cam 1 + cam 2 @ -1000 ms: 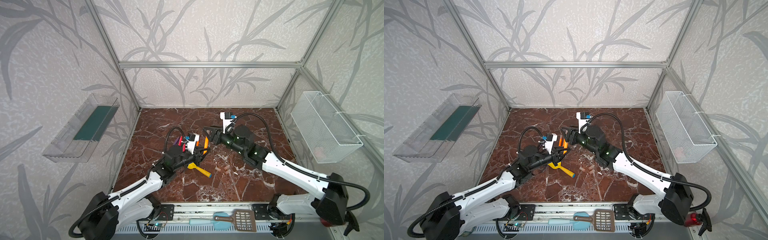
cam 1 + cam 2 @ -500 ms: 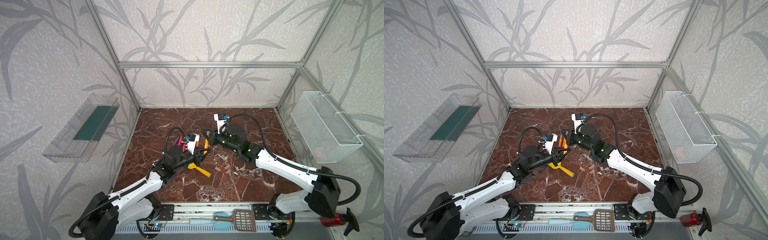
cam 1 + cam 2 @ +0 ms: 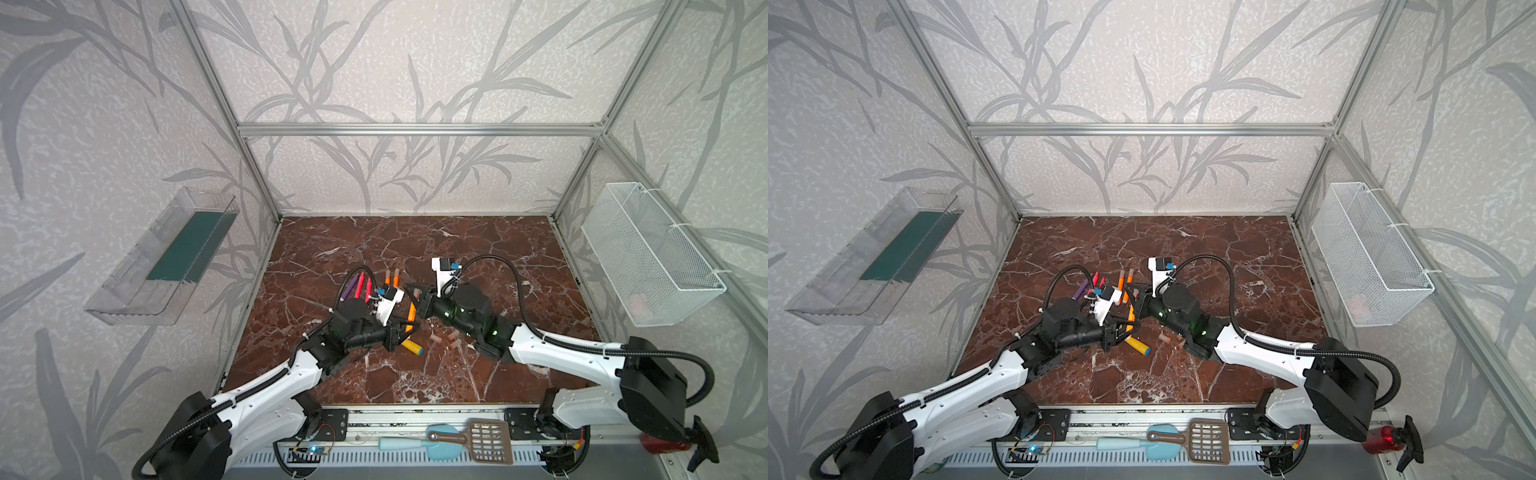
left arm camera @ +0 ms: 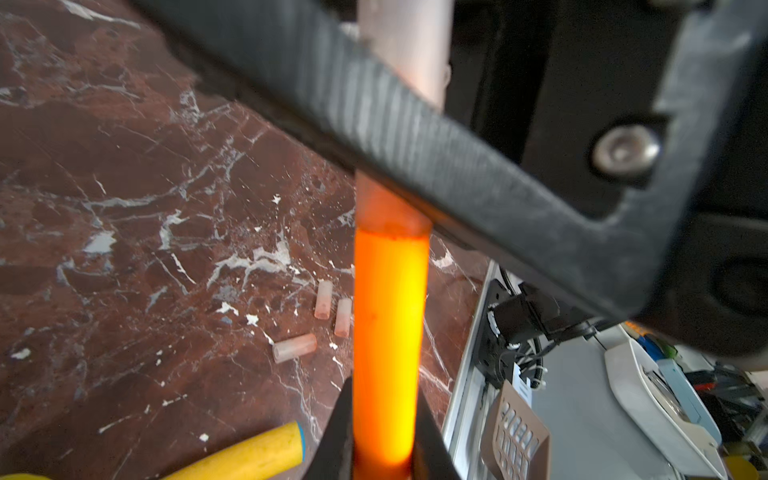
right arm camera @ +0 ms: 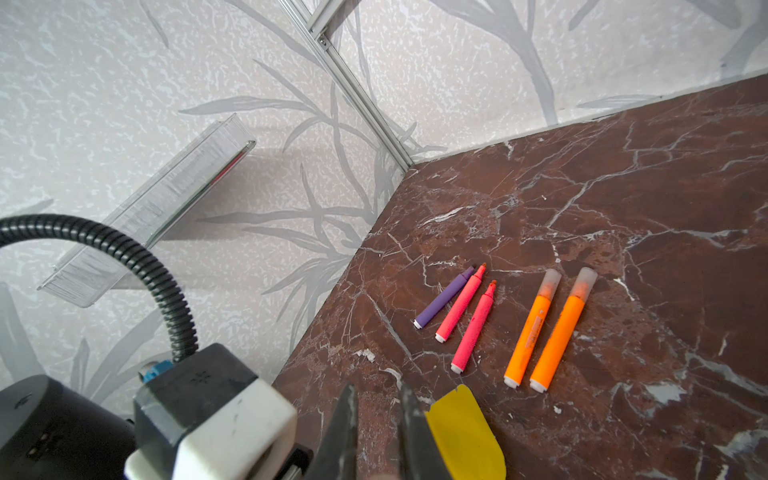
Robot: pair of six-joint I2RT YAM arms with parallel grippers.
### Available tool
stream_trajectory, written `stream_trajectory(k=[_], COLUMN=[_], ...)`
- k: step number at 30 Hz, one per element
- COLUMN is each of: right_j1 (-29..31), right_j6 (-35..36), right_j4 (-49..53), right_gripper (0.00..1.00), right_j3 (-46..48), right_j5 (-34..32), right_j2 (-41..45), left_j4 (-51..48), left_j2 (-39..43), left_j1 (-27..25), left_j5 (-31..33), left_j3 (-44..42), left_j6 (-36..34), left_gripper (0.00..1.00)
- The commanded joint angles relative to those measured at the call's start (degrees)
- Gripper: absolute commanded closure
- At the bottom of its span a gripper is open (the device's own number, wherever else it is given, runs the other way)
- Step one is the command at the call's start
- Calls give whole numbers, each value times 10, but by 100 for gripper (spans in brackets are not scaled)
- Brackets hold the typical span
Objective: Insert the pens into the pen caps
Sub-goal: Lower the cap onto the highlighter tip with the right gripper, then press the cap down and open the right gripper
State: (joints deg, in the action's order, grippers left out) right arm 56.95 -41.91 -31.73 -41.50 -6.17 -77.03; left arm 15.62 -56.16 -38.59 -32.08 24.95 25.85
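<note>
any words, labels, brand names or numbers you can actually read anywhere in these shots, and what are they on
No text can be read in any view.
Capped orange pen lying on the table: faint print along its barrel in the right wrist view, too small to read.
Loose pen caps: no print visible.

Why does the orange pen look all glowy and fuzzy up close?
Left wrist view: the orange pen sits right at the lens, so it blurs and glows yellow; the loose caps behind look sharper. Right wrist view: the five lying pens are crisp, while the right pincer, close to the lens, is soft.
</note>
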Motion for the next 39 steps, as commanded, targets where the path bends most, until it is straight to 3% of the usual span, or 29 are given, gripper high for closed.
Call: stream_trajectory(k=[1, 6, 12, 19, 23, 29, 34, 39], right_j1=[95, 144, 203, 223, 239, 244, 244, 237], right_j6=[-40, -84, -87, -87, -66, -57, -79, -48], right_j4=[66, 66, 76, 2, -23, -51, 9, 84], right_gripper=[100, 100, 100, 100, 100, 100, 100, 100], right_j3=[64, 94, 107, 121, 126, 140, 134, 112], right_j5=[94, 28, -48, -26, -28, -16, -74, -162], right_j2=[-8, 1, 36, 1, 11, 13, 34, 84], left_j4=[95, 73, 50, 57, 40, 15, -22, -11], left_j2=[25, 65, 88, 94, 85, 85, 94, 103], left_j1=[37, 40, 44, 56, 64, 83, 84, 83], left_j5=[189, 239, 277, 236, 196, 193, 249, 224], left_j3=[27, 13, 11, 23, 72, 112, 128, 92], left_j6=[35, 32, 35, 70, 91, 102, 59, 40], left_gripper=[100, 100, 100, 100, 100, 100, 100, 100])
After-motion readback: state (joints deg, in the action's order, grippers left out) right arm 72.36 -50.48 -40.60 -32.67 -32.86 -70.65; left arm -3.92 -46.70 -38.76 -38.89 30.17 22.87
